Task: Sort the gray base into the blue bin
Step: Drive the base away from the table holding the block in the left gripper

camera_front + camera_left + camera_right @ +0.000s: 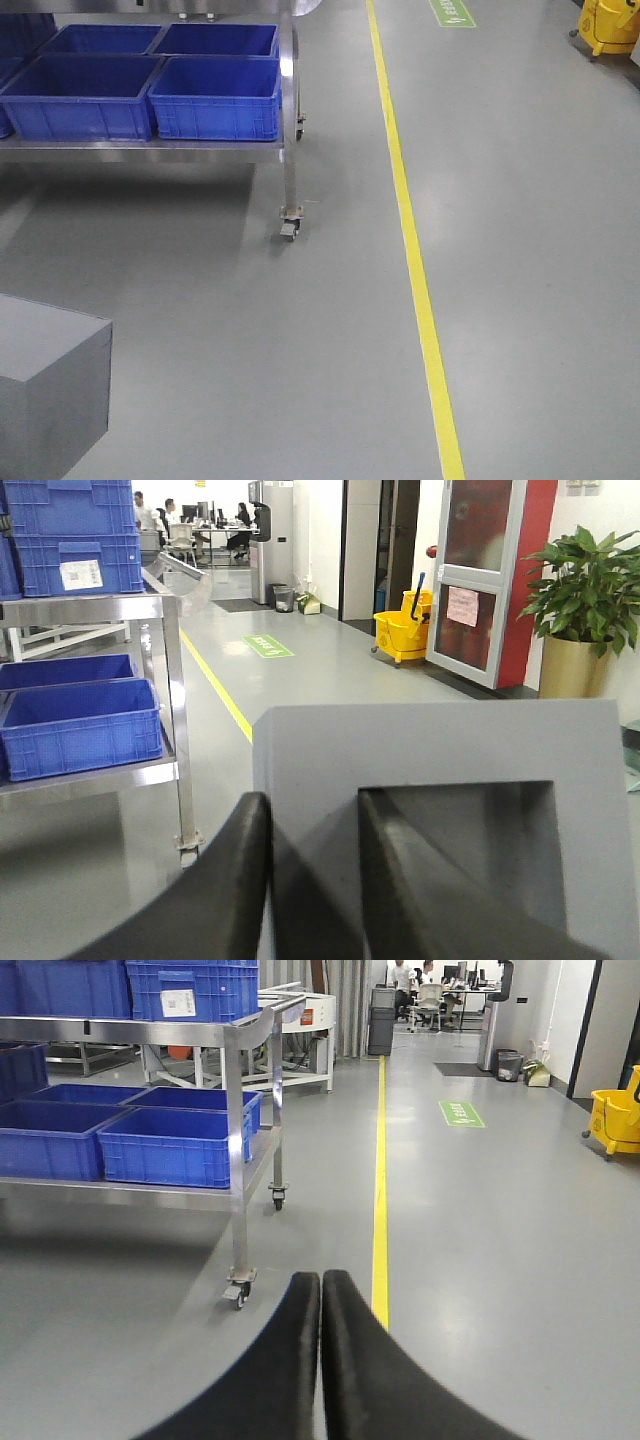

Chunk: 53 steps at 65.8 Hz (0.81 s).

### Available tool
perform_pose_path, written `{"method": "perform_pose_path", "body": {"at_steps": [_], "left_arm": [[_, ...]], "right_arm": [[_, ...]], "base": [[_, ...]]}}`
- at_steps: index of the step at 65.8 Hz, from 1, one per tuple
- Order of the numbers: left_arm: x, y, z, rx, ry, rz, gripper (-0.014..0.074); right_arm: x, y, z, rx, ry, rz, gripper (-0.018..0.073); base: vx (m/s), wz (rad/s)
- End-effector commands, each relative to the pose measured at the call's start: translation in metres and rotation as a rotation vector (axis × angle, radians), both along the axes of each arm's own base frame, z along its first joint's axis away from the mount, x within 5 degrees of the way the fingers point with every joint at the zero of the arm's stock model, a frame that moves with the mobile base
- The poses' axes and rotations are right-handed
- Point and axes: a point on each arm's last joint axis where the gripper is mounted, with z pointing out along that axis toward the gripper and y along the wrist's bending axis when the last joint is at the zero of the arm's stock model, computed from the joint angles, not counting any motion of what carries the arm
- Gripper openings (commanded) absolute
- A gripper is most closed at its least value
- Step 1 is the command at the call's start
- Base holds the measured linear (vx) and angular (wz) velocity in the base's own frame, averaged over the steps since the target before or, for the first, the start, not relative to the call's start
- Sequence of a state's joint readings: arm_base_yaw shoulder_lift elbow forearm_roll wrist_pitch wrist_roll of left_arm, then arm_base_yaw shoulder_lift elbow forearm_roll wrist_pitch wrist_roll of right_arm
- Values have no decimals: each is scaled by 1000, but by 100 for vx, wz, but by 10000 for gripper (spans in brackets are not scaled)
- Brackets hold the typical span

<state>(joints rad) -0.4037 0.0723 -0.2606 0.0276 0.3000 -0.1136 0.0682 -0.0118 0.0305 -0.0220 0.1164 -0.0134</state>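
Note:
The gray base [440, 745] fills the lower right of the left wrist view, its square recess facing the camera. My left gripper [315, 815] is shut on the gray base's wall, one finger outside it and the other inside the recess. The same gray base [45, 395] shows at the lower left of the front view. Several blue bins [215, 98] sit on a steel cart's lower shelf [150, 150]; the nearest blue bin [170, 1145] is ahead and left in the right wrist view. My right gripper [321, 1290] is shut with nothing in it, over the floor.
The steel cart stands on castors [290, 225], with more blue crates [190, 988] on its top shelf. A yellow floor line [415, 270] runs along the aisle. A yellow mop bucket [405, 630], a potted plant [585, 590] and a door stand on the right.

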Motion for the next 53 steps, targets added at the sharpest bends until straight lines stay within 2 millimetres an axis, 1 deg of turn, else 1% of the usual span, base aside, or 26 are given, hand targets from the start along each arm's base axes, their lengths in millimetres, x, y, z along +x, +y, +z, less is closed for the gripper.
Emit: {"method": "perform_pose_path", "body": {"at_steps": [1,53], "left_arm": [[-2,0,19,-61,-113,-11,-6],[-2,0,19,-61,-113,-11,-6]], "right_arm": [[0,0,3,-12,-76,-4,-9],[0,0,3,-12,-76,-4,-9]], "base": [[43,-7],[43,-2]]}}
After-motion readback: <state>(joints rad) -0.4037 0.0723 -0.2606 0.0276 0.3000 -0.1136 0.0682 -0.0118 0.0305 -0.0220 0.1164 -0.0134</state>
